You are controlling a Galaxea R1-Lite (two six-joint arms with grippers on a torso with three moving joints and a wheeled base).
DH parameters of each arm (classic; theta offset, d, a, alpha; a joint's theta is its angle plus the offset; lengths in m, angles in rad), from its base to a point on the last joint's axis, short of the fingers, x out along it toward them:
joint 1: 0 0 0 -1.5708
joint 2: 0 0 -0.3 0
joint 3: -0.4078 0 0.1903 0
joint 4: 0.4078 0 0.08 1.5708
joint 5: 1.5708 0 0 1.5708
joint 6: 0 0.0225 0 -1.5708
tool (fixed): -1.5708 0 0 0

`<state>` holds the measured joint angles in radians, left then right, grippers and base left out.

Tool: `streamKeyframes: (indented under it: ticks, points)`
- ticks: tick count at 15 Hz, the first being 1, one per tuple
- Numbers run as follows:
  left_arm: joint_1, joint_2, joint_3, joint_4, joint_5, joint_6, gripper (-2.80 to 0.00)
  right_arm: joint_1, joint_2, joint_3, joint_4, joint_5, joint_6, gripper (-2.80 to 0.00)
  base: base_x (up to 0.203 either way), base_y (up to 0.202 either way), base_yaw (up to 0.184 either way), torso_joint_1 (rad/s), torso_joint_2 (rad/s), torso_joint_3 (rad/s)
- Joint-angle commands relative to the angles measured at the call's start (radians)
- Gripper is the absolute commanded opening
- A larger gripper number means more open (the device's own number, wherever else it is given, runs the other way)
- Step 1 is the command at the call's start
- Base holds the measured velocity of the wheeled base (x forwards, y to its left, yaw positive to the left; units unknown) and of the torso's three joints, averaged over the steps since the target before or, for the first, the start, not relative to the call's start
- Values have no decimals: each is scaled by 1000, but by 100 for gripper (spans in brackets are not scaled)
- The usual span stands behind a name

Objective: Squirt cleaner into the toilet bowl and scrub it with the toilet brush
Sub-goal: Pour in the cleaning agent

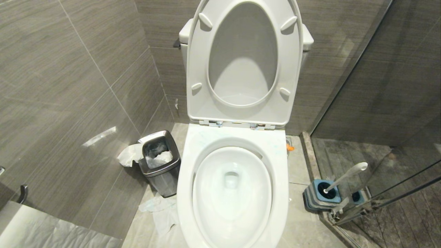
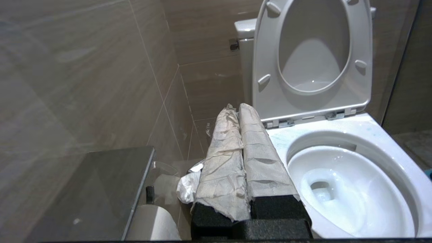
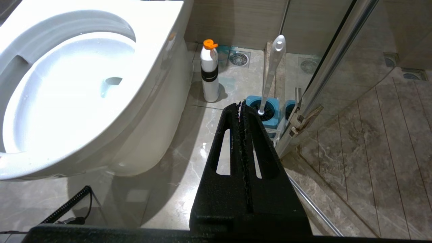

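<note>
Toilet bowl [image 1: 234, 193], glossy white, lid raised

My right claw [image 3: 240, 105] hangs pressed shut above the floor tiles [image 3: 175, 168], holding nothing. At ten o'clock from its tips sits the toilet bowl [image 3: 67, 84], seat up. At eleven stands a white cleaner bottle [image 3: 209, 72] with orange cap. At one o'clock the toilet brush [image 3: 271, 71] leans in its blue holder [image 3: 270, 116], beside the glass door [image 3: 337, 60].
</note>
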<state>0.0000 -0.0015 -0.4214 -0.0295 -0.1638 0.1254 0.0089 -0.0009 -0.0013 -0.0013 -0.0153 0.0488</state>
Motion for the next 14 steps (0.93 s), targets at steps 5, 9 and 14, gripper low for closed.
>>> streamKeyframes:
  ticks: [5,9,14]
  points:
    - [0,2,353,-354,13,30,-280,0,1,0,0,0,0,-280,0,0,0,0,0,0]
    - [0,2,424,-430,54,27,-280,0,1,1,0,0,0,-280,0,0,0,0,0,0]
    - [0,2,424,-163,56,45,-280,0,1,0,0,0,0,-280,0,0,0,0,0,0]
